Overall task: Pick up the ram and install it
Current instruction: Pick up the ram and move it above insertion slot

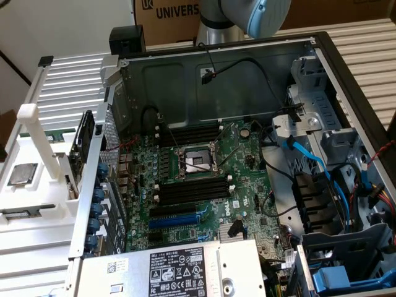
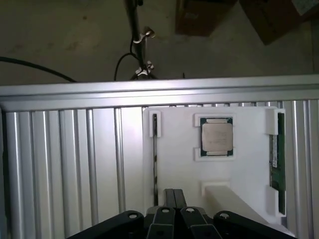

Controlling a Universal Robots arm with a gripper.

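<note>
The ram (image 2: 277, 154), a narrow green-black stick with a pale label, lies in a holder along one edge of the white fixture (image 2: 239, 164). My gripper (image 2: 174, 195) hovers over the fixture with its black fingers shut together and nothing between them. It is well clear of the ram. In the exterior view the arm's grey and blue joint (image 1: 253, 15) hangs above the open computer case. On the green motherboard, two banks of black memory slots (image 1: 192, 190) lie either side of the processor socket (image 1: 195, 162).
A processor chip (image 2: 216, 136) sits in the middle of the white fixture, with a thin slot (image 2: 155, 159) beside it. The fixture (image 1: 25, 198) rests on a ribbed aluminium table left of the case. Cables, blue drive bays and a power supply (image 1: 179, 269) crowd the case.
</note>
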